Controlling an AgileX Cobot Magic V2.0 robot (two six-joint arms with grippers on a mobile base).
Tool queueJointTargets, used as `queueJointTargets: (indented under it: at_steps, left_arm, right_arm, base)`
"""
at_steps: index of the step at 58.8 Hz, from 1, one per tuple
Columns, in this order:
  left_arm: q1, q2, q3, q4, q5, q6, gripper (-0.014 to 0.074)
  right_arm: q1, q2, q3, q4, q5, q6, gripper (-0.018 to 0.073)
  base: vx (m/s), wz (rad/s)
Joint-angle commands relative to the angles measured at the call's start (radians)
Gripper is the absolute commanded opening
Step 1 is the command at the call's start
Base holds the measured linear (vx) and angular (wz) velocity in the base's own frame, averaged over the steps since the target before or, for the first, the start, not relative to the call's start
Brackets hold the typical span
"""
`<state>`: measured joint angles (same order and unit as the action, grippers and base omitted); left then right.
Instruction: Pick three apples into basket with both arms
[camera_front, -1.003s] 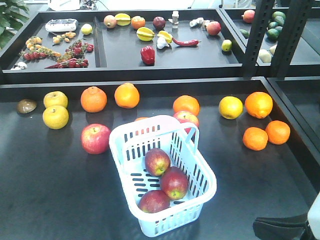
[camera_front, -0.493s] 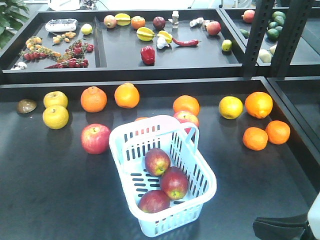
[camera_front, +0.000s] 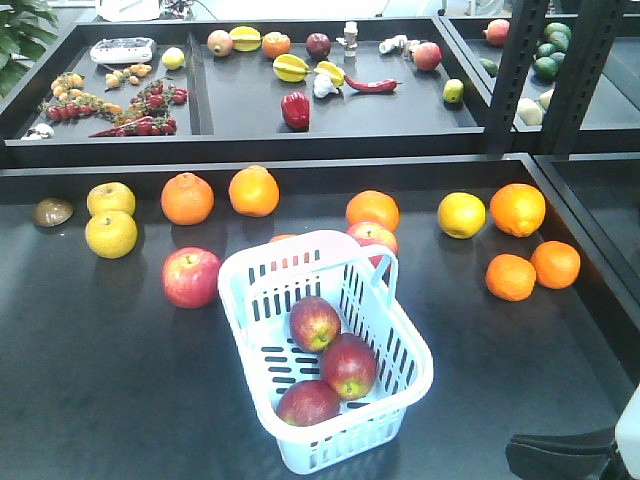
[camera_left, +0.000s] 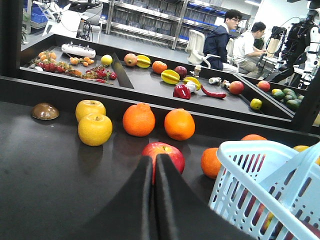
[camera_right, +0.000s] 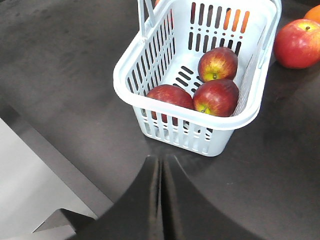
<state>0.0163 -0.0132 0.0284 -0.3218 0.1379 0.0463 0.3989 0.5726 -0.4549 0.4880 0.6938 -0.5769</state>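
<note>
On the dark surface (camera_front: 90, 380), left of centre | pink-red apple (camera_front: 191, 277) sitting out, not wanted | basket (camera_front: 400, 385) holding three dark red apples (camera_front: 314, 323) | left gripper (camera_left: 153, 165) and right gripper (camera_right: 161, 167) hanging clear, jaws pressed together, gripping nothing.

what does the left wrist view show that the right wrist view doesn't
Only the left wrist view shows the two yellow apples, two oranges, the brown object, the back trays of produce and the seated people. Only the right wrist view clearly shows all three apples lying inside the basket, and the table's near edge. Both show the basket, the pink-red apple beside it, and a shut gripper: left gripper, right gripper.
</note>
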Motion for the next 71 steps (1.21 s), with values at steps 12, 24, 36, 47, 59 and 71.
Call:
queueJointTargets:
  at_steps: [12,24,36,47,59,71]
  left_arm:
    - [0.001,-0.014,-0.025,-0.002,-0.064,-0.01,-0.0006]
    - [0.001,-0.013,-0.025,-0.002,-0.064,-0.01,-0.0006]
    - [0.001,-0.013,-0.025,-0.002,-0.065,-0.01,-0.0006]
    - [0.001,-0.013,-0.025,-0.002,-0.065,-0.01,-0.0006]
    - [0.001,-0.013,-0.025,-0.003,-0.065,-0.01,-0.0006]
    - [0.001,-0.013,-0.025,-0.003,-0.065,-0.01,-0.0006]
  right_arm:
    - [-0.003,0.0,-0.026,0.017,-0.045,-0.003,-0.0005]
    - [-0.003,0.0,-0.026,0.017,-0.045,-0.003,-0.0005]
    - [-0.003,0.001,-0.024,0.015,-0.046,-0.003,-0.0005]
    - [-0.003,0.0,0.027,0.011,-0.083,-0.003,-0.0005]
    - [-0.002,-0.081,0.177,0.03,-0.233,0.023,-0.0005]
    - [-0.012,-0.274,0.306,-0.031,-0.502,0.219,-0.0005]
  base:
    - [0.0,0.0]
    - [0.0,0.0]
    - [0.0,0.0]
    - [0.0,0.0]
    - [0.0,0.0]
    - [0.0,0.0]
